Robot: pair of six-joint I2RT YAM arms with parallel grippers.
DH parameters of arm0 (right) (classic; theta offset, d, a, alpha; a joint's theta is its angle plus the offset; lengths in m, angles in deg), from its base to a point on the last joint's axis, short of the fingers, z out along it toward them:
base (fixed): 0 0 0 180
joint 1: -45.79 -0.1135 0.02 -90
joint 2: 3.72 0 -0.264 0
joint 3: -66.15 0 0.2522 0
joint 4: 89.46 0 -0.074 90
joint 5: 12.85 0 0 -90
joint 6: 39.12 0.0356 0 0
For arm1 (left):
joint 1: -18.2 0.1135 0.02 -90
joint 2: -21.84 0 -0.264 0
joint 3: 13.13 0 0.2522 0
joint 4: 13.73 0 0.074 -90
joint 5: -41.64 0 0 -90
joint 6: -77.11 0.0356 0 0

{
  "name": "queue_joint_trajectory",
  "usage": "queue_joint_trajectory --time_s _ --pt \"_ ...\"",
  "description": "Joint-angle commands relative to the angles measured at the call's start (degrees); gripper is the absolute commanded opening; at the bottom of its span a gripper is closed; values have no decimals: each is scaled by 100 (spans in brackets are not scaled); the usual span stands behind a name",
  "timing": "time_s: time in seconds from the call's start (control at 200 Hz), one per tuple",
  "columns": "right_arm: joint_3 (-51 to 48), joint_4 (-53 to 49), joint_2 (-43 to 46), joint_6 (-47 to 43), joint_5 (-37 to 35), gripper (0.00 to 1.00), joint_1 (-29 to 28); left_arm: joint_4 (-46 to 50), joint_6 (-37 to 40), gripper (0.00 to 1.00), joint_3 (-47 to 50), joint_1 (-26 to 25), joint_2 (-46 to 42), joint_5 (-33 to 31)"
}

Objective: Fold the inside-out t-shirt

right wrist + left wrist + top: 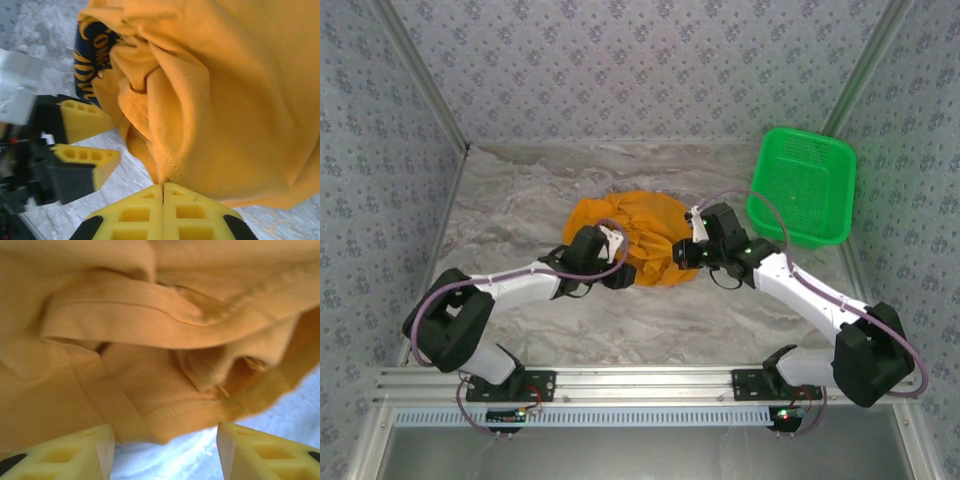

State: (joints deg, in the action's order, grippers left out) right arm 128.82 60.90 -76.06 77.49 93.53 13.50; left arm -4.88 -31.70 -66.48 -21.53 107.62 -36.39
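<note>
The inside-out t-shirt [635,225] lies bunched in an orange-yellow heap at the middle of the table. My right gripper [682,255] is at its right edge. In the right wrist view its jaws [163,189] are pressed together on a stitched fold of the t-shirt [235,100]. A dark blue print [92,50] peeks from inside the cloth. My left gripper [620,262] stands open at the heap's near left edge. A hemmed fold of the t-shirt [150,330] hangs just ahead of its gap [165,440], with bare table between the fingers. The open left gripper [115,140] also appears in the right wrist view, beside the cloth.
A green plastic mesh basket [802,185] stands at the back right, close behind the right arm. Patterned walls close in the marble table [520,200] on the left, back and right.
</note>
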Motion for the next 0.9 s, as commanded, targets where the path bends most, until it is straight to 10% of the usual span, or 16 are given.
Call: queue_joint_trajectory --time_s 0.0,0.155,0.33,0.895 --pt "222 -201 192 141 181 0 -52 -297 -415 55 -136 3 316 -430" --pt "232 -288 229 134 111 0 -45 -77 -380 40 -318 6 608 -595" --pt "231 -400 218 17 -117 0 -32 391 -221 0 -528 78 380 -672" --pt "-653 177 -400 -314 -1531 8 -241 -731 -817 0 1033 150 -1140 191"
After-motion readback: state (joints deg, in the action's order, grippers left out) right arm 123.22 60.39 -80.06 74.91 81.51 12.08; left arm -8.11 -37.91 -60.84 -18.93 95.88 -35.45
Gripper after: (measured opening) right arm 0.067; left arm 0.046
